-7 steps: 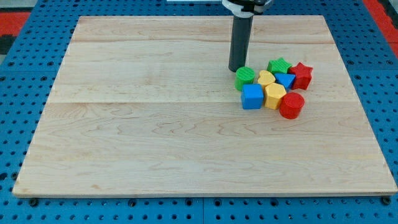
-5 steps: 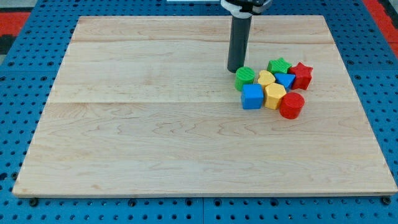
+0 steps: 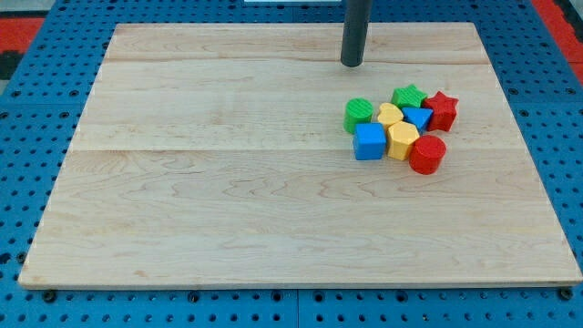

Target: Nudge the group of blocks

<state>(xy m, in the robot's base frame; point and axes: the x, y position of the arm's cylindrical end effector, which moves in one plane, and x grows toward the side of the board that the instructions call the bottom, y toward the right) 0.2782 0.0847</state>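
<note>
A tight group of blocks sits on the wooden board at the view's right of centre: a green cylinder (image 3: 359, 114), a blue cube (image 3: 370, 142), a yellow heart-like block (image 3: 390, 114), a yellow hexagon (image 3: 402, 139), a small blue block (image 3: 418, 117), a green star (image 3: 409, 97), a red star (image 3: 442, 110) and a red cylinder (image 3: 427, 155). My tip (image 3: 352, 64) stands above the group toward the view's top, clear of the green cylinder and touching no block.
The wooden board (image 3: 228, 182) lies on a blue pegboard surface (image 3: 27, 182). Red patches show at the view's top corners.
My tip has moved from right beside the green cylinder toward the view's top, away from the group. The blocks have not moved.
</note>
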